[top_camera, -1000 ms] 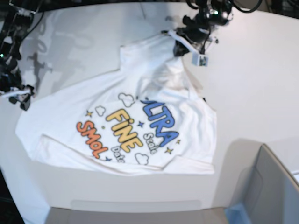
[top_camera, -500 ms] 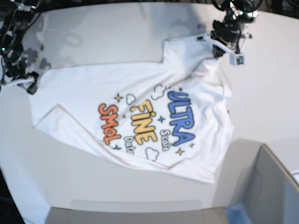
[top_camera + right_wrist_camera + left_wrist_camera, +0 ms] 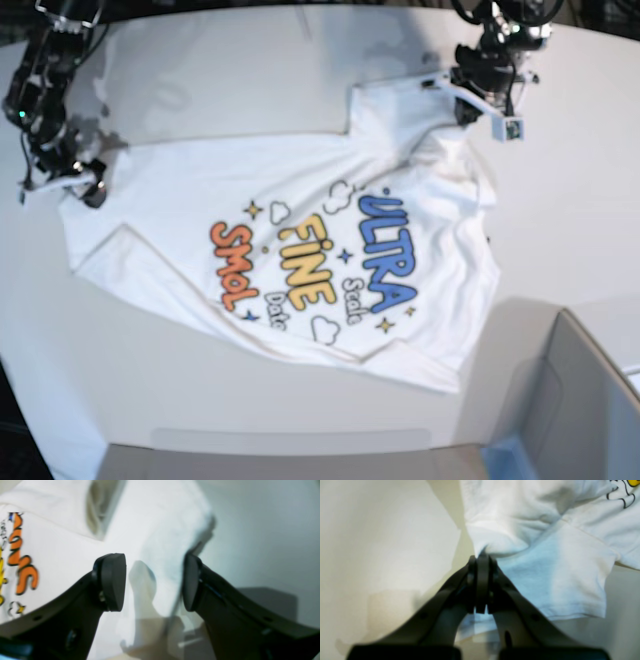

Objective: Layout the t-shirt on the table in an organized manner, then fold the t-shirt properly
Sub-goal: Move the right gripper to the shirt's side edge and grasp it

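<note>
Shirt (image 3: 300, 250) print-up on table (image 3: 580, 200), long axis between our grippers. Left gripper (image 3: 482, 562) pinches fabric beside sleeve. Right gripper (image 3: 153, 580) spread wide over opposite edge, holding nothing.

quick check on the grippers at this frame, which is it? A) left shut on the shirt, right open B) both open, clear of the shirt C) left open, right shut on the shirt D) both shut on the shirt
A: the left gripper has its jaws pressed together with the t-shirt fabric pinched at their tips, while the right gripper stands with its jaws wide apart over the shirt's edge.
</note>
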`<state>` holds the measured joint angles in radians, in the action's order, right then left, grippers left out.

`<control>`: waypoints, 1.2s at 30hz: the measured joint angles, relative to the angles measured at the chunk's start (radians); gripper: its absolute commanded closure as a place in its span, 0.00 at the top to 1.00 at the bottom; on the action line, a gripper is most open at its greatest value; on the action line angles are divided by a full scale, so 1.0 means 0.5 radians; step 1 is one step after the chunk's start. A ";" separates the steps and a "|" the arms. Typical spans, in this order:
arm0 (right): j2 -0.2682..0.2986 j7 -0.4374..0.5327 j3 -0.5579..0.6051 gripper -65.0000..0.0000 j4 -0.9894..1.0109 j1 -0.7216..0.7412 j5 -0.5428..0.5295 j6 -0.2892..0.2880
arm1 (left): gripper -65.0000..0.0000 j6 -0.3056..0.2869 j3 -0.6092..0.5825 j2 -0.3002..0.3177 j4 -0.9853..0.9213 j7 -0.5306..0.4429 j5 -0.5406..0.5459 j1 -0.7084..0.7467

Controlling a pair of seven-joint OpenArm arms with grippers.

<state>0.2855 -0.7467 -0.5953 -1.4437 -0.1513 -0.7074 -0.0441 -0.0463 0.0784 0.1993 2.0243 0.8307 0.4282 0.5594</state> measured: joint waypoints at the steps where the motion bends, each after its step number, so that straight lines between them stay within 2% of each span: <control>1: 0.005 0.014 0.026 0.53 0.024 0.017 -0.008 -0.005 | 0.00 0.003 -0.023 0.001 0.000 -0.001 -0.002 -0.001; 4: 0.006 0.020 0.059 0.52 0.071 0.059 -0.008 -0.013 | 0.00 0.000 -0.071 0.001 0.000 0.001 0.002 -0.005; 6: 0.006 0.038 0.106 0.48 0.027 0.051 0.005 -0.004 | 0.00 -0.002 -0.081 -0.001 0.000 0.000 0.008 -0.005; 10: -0.027 -0.124 0.211 0.25 -0.168 0.018 0.036 0.020 | 0.00 -0.001 -0.105 0.001 0.000 0.000 0.007 -0.005; 13: -0.020 -0.116 0.215 0.06 -0.287 0.049 0.038 0.027 | 0.00 0.000 -0.105 0.001 0.000 0.000 0.006 -0.007; 15: 0.000 -0.098 0.209 0.01 -0.294 0.127 0.070 0.033 | 0.00 0.000 -0.105 0.000 0.000 0.000 0.006 -0.006; 18: -0.010 -0.095 0.250 0.01 -0.294 0.245 0.317 0.033 | 0.00 0.000 -0.105 0.001 0.000 0.000 0.006 -0.007; 21: -0.001 -0.105 0.467 0.03 -0.223 0.370 0.561 0.025 | 0.00 0.001 -0.105 0.000 0.000 0.000 0.007 -0.011; 26: -0.027 -0.098 0.761 0.03 0.260 0.742 0.914 0.010 | 0.00 0.001 -0.105 0.001 0.000 0.001 0.006 -0.006; 29: 0.011 -0.100 0.980 0.03 0.465 0.874 1.121 0.018 | 0.00 0.000 -0.105 0.000 0.000 0.000 0.006 -0.011; 32: 0.008 -0.106 1.146 0.03 0.358 0.864 1.299 0.021 | 0.00 0.000 -0.105 0.000 0.000 -0.001 0.006 -0.010; 36: -0.024 -0.086 1.257 0.04 0.099 0.778 1.684 0.006 | 0.00 0.001 -0.105 0.000 0.000 0.001 0.006 -0.005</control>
<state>0.2737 -0.7898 0.0330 -1.3941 0.2378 0.1345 -0.0410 -0.0460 0.0257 0.1993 2.0243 0.8310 0.4313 0.5568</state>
